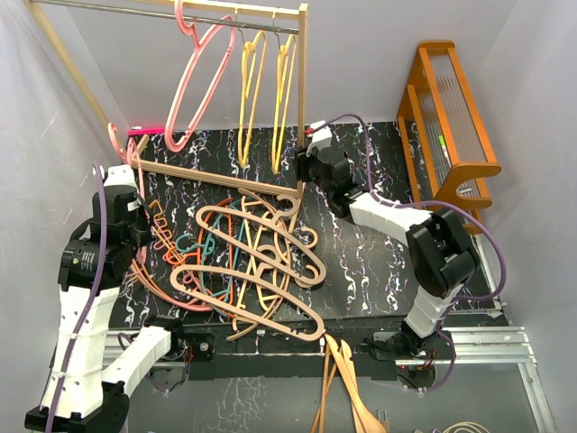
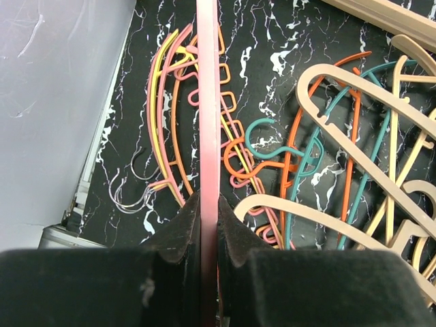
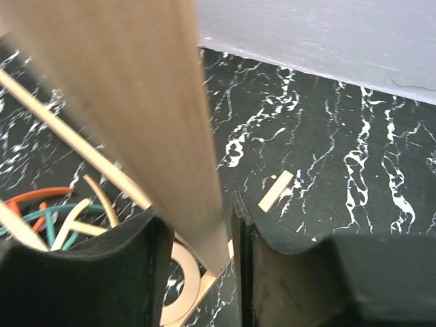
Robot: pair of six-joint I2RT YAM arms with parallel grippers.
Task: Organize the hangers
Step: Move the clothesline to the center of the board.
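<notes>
We're seeing the left arm (image 1: 90,271) bending up along the left edge of the bench (image 1: 388,153). Its left pincer (image 2: 209,199) is clamping tight on the bar of a pink hanger (image 2: 208,102).

The right arm (image 1: 388,216) is reaching toward the far side. The right pincer (image 3: 201,221) is straddling the wooden post (image 3: 157,102) of the rack (image 1: 303,90), with fingers sitting close on both sides. We can't tell if they're gripping.

The rack's rail (image 1: 135,13) is carrying one hung pink hanger (image 1: 198,81) and two yellow hangers (image 1: 251,90).

The pile of hangers (image 1: 252,257) (tan, orange, teal, pink, yellow) is lying tangled on the bench between the arms.
</notes>
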